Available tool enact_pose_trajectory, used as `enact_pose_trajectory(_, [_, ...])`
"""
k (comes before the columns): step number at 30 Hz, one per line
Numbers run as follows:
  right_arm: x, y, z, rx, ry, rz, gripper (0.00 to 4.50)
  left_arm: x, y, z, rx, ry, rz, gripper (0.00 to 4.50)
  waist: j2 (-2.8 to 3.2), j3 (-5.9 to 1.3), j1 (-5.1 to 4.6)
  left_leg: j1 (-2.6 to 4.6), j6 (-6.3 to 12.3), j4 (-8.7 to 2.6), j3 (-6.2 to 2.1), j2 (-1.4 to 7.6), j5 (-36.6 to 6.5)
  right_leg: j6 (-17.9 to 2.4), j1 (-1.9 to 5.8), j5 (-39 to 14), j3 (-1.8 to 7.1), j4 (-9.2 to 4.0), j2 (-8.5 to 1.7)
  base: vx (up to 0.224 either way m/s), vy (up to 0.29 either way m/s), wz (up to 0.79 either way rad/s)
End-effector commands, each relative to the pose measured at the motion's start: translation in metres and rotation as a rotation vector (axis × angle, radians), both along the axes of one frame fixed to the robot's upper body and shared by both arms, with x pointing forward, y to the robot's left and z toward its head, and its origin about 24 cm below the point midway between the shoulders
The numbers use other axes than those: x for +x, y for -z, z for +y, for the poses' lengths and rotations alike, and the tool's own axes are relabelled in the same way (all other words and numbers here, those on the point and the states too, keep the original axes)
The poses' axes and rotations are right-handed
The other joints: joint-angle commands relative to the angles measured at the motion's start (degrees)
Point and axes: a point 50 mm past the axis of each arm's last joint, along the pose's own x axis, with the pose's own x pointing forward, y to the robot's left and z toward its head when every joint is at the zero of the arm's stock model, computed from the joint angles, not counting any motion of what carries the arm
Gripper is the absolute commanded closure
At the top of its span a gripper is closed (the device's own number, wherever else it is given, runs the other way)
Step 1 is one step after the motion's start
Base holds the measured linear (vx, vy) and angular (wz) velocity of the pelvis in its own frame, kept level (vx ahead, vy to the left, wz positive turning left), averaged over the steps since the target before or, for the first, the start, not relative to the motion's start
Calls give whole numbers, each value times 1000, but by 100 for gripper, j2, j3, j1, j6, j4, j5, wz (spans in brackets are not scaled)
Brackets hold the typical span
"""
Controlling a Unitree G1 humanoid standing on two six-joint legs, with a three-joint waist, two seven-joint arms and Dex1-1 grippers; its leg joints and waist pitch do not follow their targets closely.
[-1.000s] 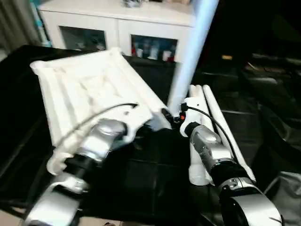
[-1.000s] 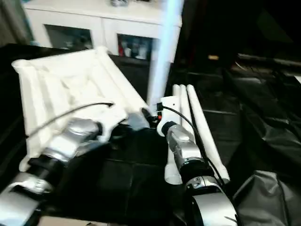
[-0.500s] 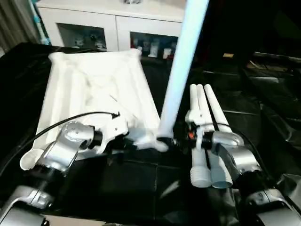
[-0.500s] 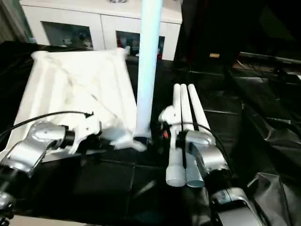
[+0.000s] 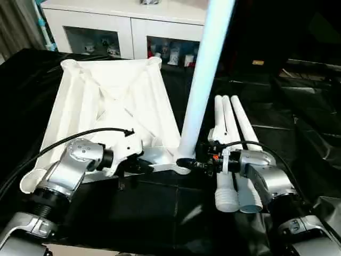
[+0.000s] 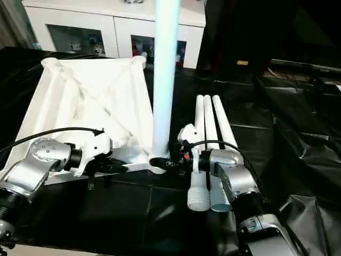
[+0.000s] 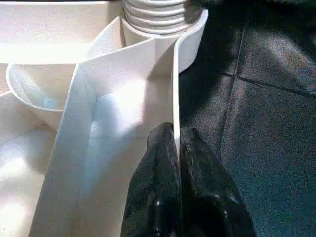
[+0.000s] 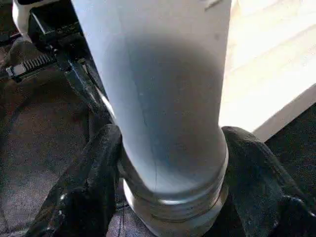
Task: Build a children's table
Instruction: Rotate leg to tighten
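Lying upside down on the black cloth (image 5: 160, 208), the top (image 5: 106, 101) shows its ribbed underside, its near right corner between the two grippers. The left gripper (image 7: 176, 136) is pressed together on the thin rim wall there, one finger on each face of it, just beside the corner socket (image 7: 163, 29). In that socket stands one leg (image 5: 205, 80), upright and leaning slightly, its threaded base seated in the ring. The right gripper (image 8: 170, 163) reaches in from the other side and has a finger (image 8: 84, 187) on either flank of the leg's base, touching or very nearly so; whether it truly squeezes cannot be told. Three more legs (image 5: 232, 144) lie side by side on the cloth to the right of the top, partly under the right forearm, threaded ends towards the robot.

The cloth is black, glossy and creased, and covers the whole work surface. Behind the top stands a white cabinet (image 5: 128, 26) with glass doors and small things on its shelves; to its right the room is dark.

The upright leg's upper end is cut off by the frame. The top's near left corner sits partly behind the left forearm.
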Motion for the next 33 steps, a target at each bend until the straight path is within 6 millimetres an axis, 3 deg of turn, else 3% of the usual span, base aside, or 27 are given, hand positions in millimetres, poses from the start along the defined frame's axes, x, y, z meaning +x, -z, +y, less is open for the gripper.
enact_pose_trajectory(1, [-2,6,0,-9,37,18,181,-3,7,-4,-19,3,18,450,28,-318,14,99,303,-400,-168,396,-618,-1562,221,-170,302,-367,-531,0,0,0])
enact_pose_trajectory(6, [3,22,4,-25,238,53,182,7,13,-6,29,-110,-17,450,12,-280,-31,102,104,-430,-183,390,-985,-1439,199,-873,321,-445,-549,0,0,0])
enact_pose_trajectory(7, [4,26,6,-26,288,66,182,12,15,-8,39,-155,-29,450,17,-267,-26,136,14,-440,-191,389,-1147,-1375,171,-1196,324,-482,-553,0,0,0])
enact_pose_trajectory(10, [8,31,9,-42,380,69,182,19,18,-13,42,-224,-40,450,16,-237,-39,150,-150,-465,-213,381,-1441,-1201,144,-1822,329,-540,-559,0,0,0])
enact_pose_trajectory(12, [15,37,14,-62,546,93,182,29,21,-26,37,-334,-40,450,47,-240,-32,162,-212,-464,-226,375,-1530,-1120,121,-2009,332,-559,-568,0,0,0])
enact_pose_trajectory(15, [22,42,24,-72,707,138,183,39,24,-45,19,-449,-34,450,47,-241,-46,184,-301,-481,-243,374,-1708,-1049,93,-2202,331,-592,-569,0,0,0])
enact_pose_trajectory(17, [25,41,32,-77,754,149,183,43,23,-56,15,-476,-40,450,55,-249,-41,200,-283,-475,-240,369,-1754,-1037,80,-2153,332,-606,-563,0,0,0])
enact_pose_trajectory(21, [29,33,44,-23,743,136,183,44,22,-63,8,-458,-39,450,42,-268,-18,150,-142,-484,-236,372,-1621,-1024,116,-1800,335,-586,-571,0,0,0])
enact_pose_trajectory(24, [29,28,48,34,695,118,183,42,22,-60,18,-435,-39,450,41,-280,-3,135,-56,-478,-226,372,-1494,-1061,134,-1580,335,-568,-573,0,0,0])
enact_pose_trajectory(25, [29,25,50,63,663,112,127,42,22,-58,21,-434,-38,450,38,-280,-2,113,1,-477,-222,373,-1372,-1109,157,-1437,332,-552,-573,0,0,0])
enact_pose_trajectory(29, [29,16,49,110,590,48,93,40,22,-50,26,-432,-31,450,26,-277,-4,82,99,-478,-221,376,-1296,-1144,178,-1412,324,-544,-575,0,0,0])
enact_pose_trajectory(33, [25,6,30,69,411,-58,59,31,19,-39,16,-294,-48,450,13,-280,-16,38,215,-467,-227,370,-1144,-1126,222,-1252,309,-534,-562,0,0,0])
